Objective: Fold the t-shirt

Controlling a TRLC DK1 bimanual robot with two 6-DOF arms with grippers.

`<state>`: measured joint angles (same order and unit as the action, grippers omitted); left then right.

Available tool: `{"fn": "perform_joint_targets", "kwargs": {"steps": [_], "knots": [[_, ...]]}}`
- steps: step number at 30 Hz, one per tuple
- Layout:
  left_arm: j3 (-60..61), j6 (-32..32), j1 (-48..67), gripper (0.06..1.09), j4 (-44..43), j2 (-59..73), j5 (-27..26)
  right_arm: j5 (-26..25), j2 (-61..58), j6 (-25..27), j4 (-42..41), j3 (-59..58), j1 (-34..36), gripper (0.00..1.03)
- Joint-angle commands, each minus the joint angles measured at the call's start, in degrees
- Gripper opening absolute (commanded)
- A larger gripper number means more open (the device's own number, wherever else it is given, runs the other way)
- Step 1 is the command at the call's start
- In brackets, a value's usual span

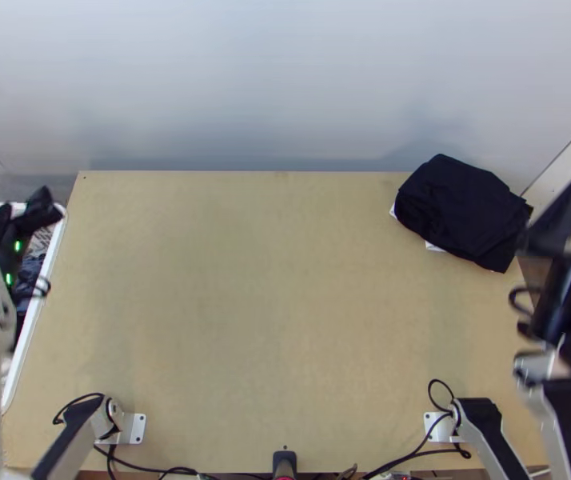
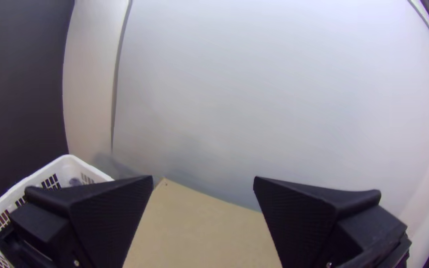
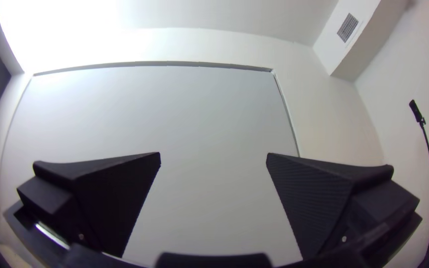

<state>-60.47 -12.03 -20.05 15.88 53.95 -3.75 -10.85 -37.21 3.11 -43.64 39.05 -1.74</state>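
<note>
Black cloth (image 1: 461, 210) lies as a compact folded bundle at the table's back right corner, with bits of white showing beneath its edge. My left gripper (image 1: 20, 214) is over the basket at the left edge, far from the cloth. In the left wrist view, my left gripper (image 2: 203, 183) is wide open with nothing between its fingers. Just right of the cloth, at the table's right edge, is my right gripper (image 1: 557, 232). The right wrist view has my right gripper (image 3: 213, 160) open and holding nothing, facing the wall.
A white basket (image 1: 31, 320) with dark cloth inside stands along the table's left edge. Bare wood of the table (image 1: 261, 296) stretches between the arms. Black cables (image 1: 409, 458) run along the near edge. A pale wall (image 1: 285, 80) rises behind the table.
</note>
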Motion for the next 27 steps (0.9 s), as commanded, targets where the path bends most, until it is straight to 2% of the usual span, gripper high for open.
{"fn": "perform_joint_targets", "kwargs": {"steps": [1, 7, 15, 19, 23, 27], "knots": [[18.98, 2.80, -3.15, 1.04, -10.25, -17.57, 0.76, 2.85, 18.23, -0.30, 0.04, -15.23, -5.65, 0.99], [30.67, 5.00, -3.06, 1.04, -16.58, -25.65, 0.76, 3.56, 23.94, 1.46, -0.22, -25.34, -6.00, 0.99], [42.63, 8.25, -2.09, 1.04, -26.07, -31.63, 0.76, 7.07, 32.99, 4.80, -0.22, -38.08, -7.32, 0.99], [50.62, 10.98, -0.42, 1.04, -28.89, -39.10, 0.76, 6.98, 37.39, 3.57, 11.03, -38.96, -7.40, 0.99], [59.59, 12.38, -0.07, 1.04, -30.47, -54.57, 0.06, 6.81, 37.39, 3.48, 19.38, -38.96, -5.65, 0.99], [59.68, 13.88, -0.60, 1.04, -25.28, -54.13, 0.14, 6.98, 37.39, 2.77, 32.91, -38.96, -7.14, 0.99]]}}
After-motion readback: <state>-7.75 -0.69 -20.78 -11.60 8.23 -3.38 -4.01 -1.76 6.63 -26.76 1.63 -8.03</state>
